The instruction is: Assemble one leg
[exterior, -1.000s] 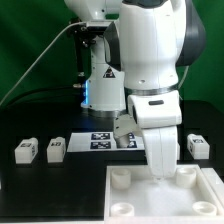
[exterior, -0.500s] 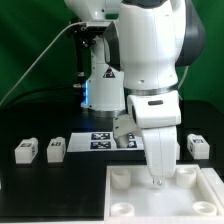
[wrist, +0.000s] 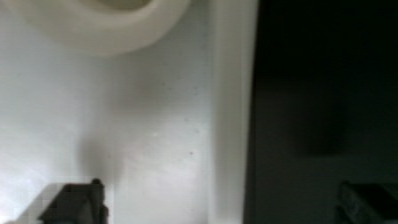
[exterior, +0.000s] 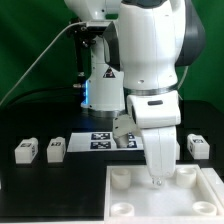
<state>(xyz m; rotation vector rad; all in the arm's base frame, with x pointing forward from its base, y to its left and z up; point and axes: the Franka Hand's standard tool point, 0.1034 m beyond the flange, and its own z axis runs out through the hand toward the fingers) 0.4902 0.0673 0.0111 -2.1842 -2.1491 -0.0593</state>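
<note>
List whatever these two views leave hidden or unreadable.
- Exterior view: the tray-like piece is cut off by the lower edge, so its near corners are unseen.
- Exterior view: the arm covers part of the marker board.
- Exterior view: tags on the legs are too small to read.
- Wrist view: blurred throughout. The round socket and the gripper jaws are cut by the picture's edge.

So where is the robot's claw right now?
In the exterior view, the gripper hangs low toward the view's right, just over the large white tray piece, with a lone leg further right.
</note>
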